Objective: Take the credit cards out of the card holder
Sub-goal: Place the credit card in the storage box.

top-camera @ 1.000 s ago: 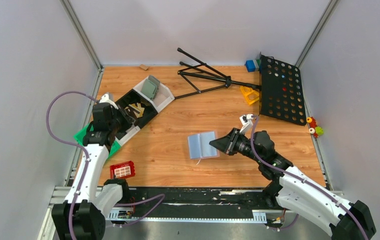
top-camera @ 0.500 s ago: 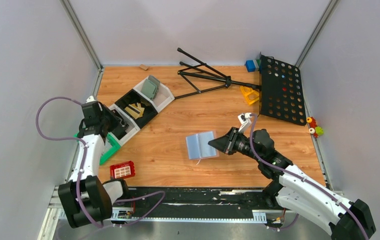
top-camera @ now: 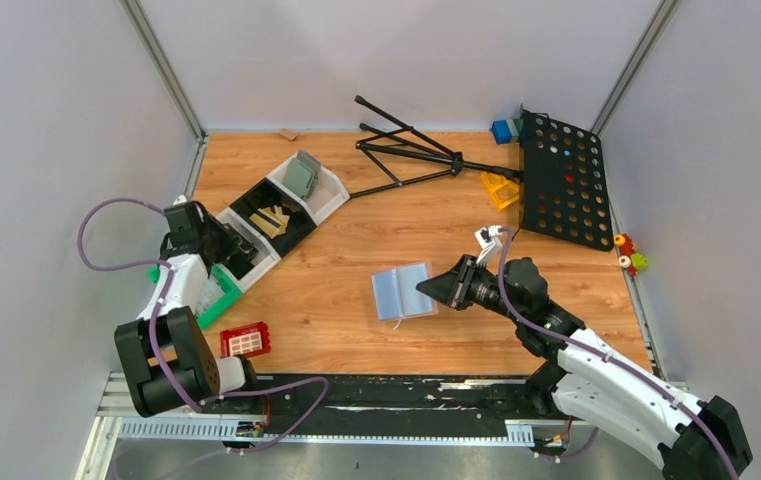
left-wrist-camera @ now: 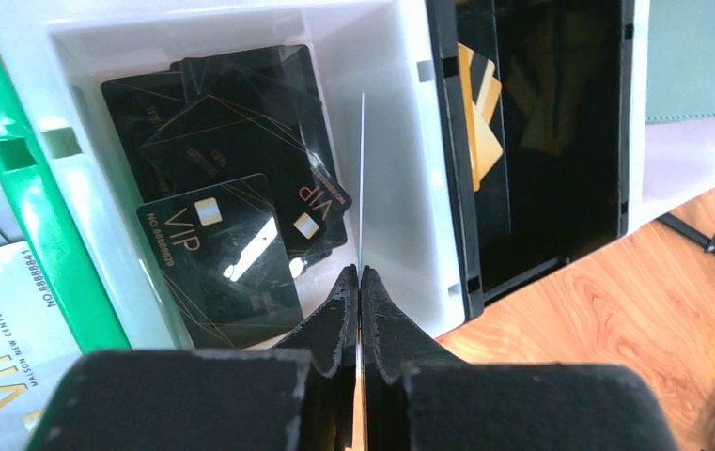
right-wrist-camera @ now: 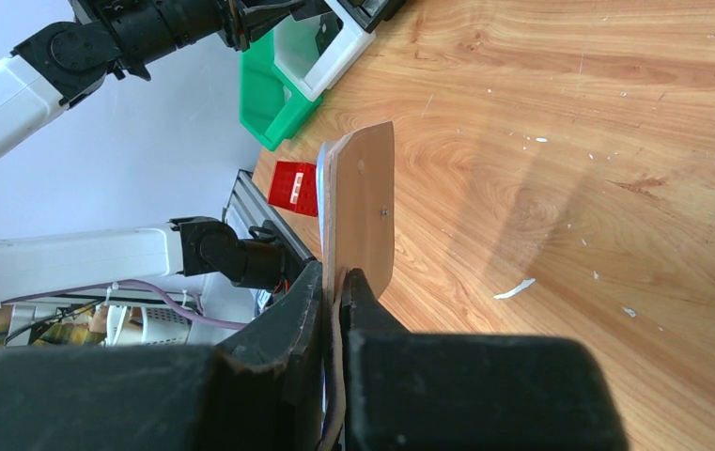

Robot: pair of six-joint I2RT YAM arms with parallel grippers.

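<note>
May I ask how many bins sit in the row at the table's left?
4, in a diagonal row: the far white bin, a black bin, a second white bin under the left gripper, and the green bin nearest.

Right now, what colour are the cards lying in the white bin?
Black cards with gold VIP lettering, best seen in the left wrist view.

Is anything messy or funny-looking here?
Yes. The black credit cards in the white bin lie jumbled, overlapping at different angles. The left gripper pinches a thin card edge-on above them. A black folding stand lies flat far back on the table.
</note>
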